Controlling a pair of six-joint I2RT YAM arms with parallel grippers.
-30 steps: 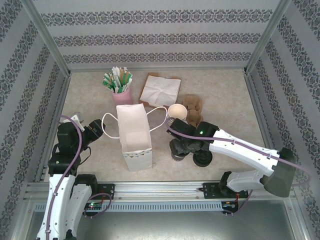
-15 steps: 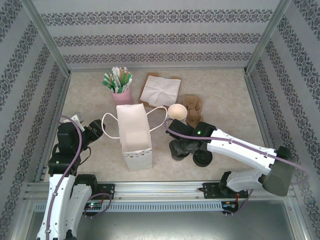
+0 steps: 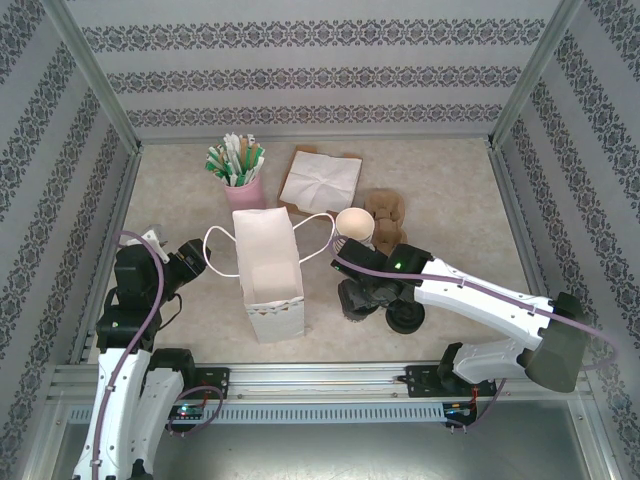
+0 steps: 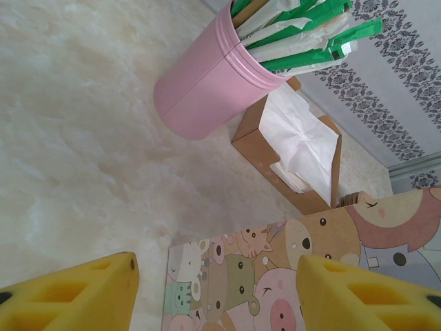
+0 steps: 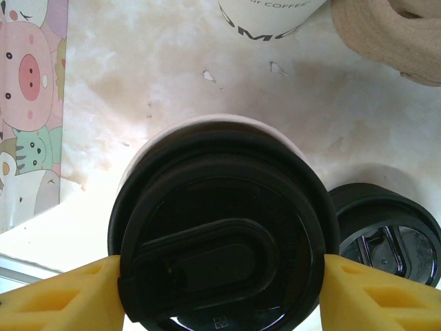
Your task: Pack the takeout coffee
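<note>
The takeout coffee (image 5: 220, 227), a cream cup with a round black lid, stands on the table just right of the white paper bag (image 3: 268, 270). My right gripper (image 5: 220, 293) is part open over it, one yellow pad above each side of the lid. From above, the right gripper (image 3: 358, 298) covers most of the cup. The bag stands upright and open, and its cartoon-printed side (image 4: 275, 276) faces my left gripper (image 4: 217, 293). The left gripper (image 3: 192, 262) sits open by the bag's left handle loop, holding nothing.
A pink holder of green and white packets (image 3: 243, 185) and a napkin box (image 3: 320, 180) stand behind the bag. A lidless cup stack (image 3: 354, 224) and a cardboard carrier (image 3: 386, 215) lie behind the right gripper. A loose black lid sits right of the cup.
My right arm has stayed in place, with its jaws still over the cup. The left arm has stayed still.
</note>
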